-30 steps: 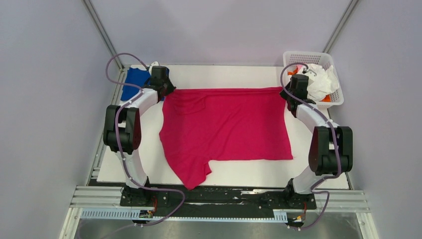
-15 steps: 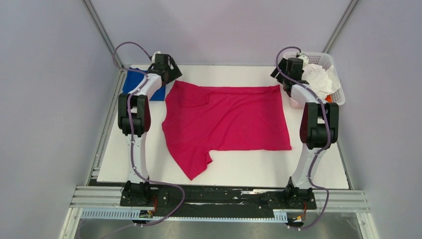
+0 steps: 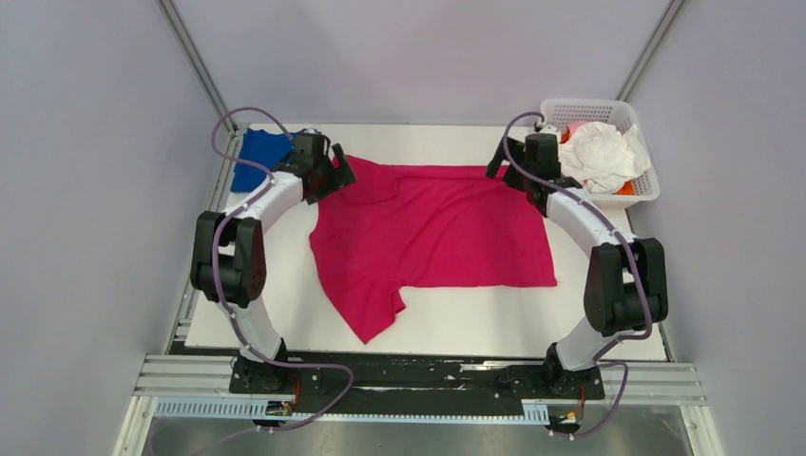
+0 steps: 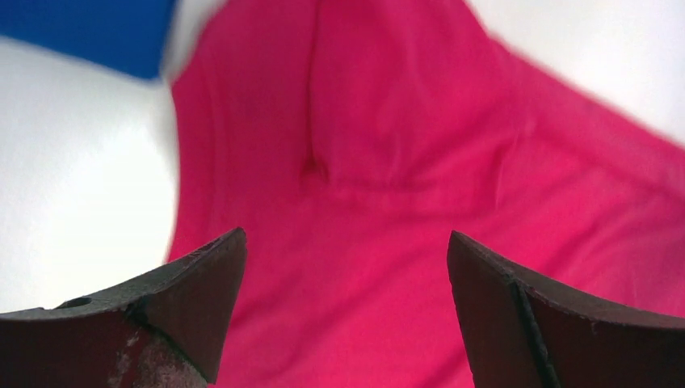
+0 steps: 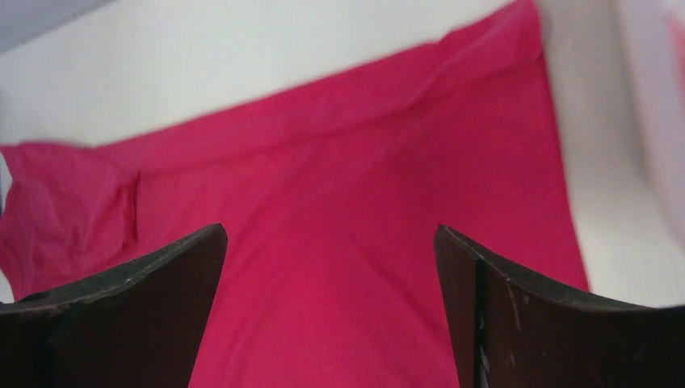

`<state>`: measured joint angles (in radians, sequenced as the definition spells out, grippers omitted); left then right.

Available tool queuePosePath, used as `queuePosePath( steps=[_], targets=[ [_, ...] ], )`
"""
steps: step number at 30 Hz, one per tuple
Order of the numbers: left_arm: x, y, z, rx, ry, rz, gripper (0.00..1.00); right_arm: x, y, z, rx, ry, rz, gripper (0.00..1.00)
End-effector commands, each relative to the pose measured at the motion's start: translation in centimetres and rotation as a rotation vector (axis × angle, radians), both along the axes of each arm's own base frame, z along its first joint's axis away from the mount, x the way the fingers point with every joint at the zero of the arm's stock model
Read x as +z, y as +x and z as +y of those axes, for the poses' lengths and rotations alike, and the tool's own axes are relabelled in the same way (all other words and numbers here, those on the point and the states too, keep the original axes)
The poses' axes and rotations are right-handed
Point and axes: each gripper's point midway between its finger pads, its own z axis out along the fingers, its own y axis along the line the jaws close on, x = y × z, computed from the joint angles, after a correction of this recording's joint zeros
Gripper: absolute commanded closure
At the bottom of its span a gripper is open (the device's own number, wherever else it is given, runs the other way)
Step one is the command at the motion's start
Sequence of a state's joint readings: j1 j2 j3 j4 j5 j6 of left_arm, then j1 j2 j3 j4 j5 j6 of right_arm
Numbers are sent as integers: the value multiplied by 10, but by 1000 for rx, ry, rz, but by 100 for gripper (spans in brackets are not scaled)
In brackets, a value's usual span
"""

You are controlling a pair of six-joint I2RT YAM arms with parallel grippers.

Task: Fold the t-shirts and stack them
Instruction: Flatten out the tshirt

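A magenta-pink t-shirt (image 3: 432,233) lies spread flat across the white table, one sleeve trailing toward the near edge. My left gripper (image 3: 335,177) hovers open over its far left corner. In the left wrist view the gripper (image 4: 346,235) has only magenta cloth (image 4: 388,121) below the spread fingers (image 4: 194,299). My right gripper (image 3: 504,166) stands open over the far right part of the shirt. The right wrist view shows the gripper (image 5: 329,229) with nothing between its fingers and the shirt (image 5: 347,162) beneath. A royal blue t-shirt (image 3: 259,154) lies at the far left corner.
A white lattice basket (image 3: 580,103) at the far right corner holds crumpled white shirts (image 3: 601,152), a bit of orange (image 3: 623,188) and pale pink (image 3: 575,126). The blue cloth (image 4: 89,28) shows at the left wrist view's upper left. Grey walls enclose the table.
Both grippers opened and let go of the magenta shirt's far corners. The arms swung out toward the back, then came inward over the shirt's far edge.
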<state>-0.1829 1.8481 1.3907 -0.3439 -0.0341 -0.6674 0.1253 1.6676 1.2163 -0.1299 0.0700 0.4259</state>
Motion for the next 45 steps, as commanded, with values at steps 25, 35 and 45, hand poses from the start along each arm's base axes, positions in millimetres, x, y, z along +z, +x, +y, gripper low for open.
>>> queuePosePath(
  steps=[25, 35, 45],
  targets=[
    [-89, -248, -1, -26, -36, 358, 0, -158, -303, 47, 31, 247, 764, 0],
    [-34, -220, -11, -56, -97, 162, 0, -89, -242, 49, 88, 186, 454, 0],
    [-7, -120, -3, 57, 13, 36, 11, -39, -165, 46, 44, 168, 233, 0]
  ],
)
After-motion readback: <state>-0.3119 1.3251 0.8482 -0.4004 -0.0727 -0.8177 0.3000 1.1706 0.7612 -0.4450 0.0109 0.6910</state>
